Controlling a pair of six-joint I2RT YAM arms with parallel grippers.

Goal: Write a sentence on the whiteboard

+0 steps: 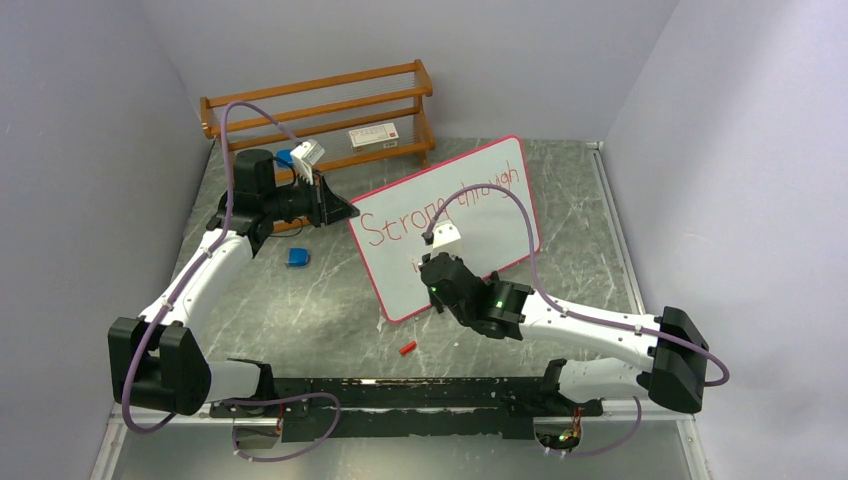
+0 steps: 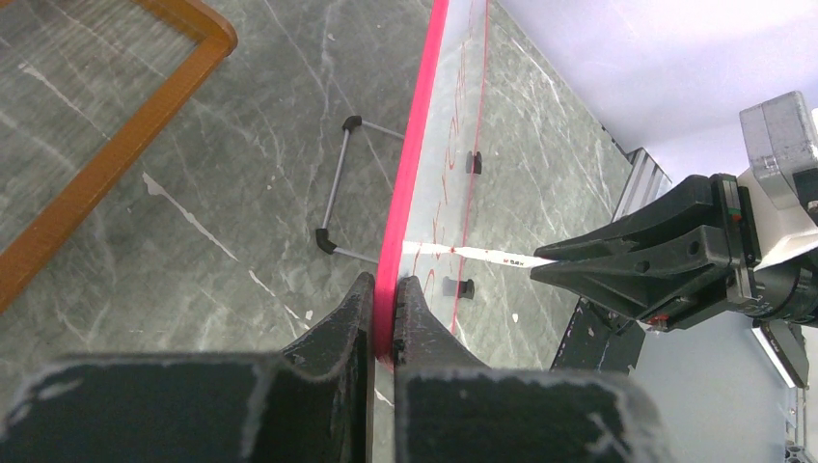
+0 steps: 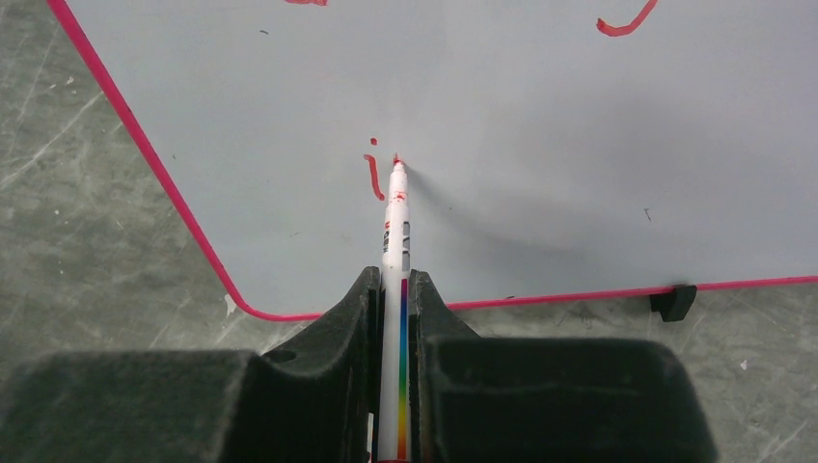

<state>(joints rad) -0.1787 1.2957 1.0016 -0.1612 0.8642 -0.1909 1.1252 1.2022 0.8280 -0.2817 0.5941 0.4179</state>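
Right wrist: marker (image 3: 395, 241) apparently on whiteboard (image 3: 540, 145)

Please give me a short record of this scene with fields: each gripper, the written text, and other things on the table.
left gripper: shut on the pink rim of the whiteboard
right gripper: shut on the marker, tip at the board beside a red "i"
sentence: "Strong through" on line one; line two only "i"
other things: small red piece before the board; wooden rack behind it
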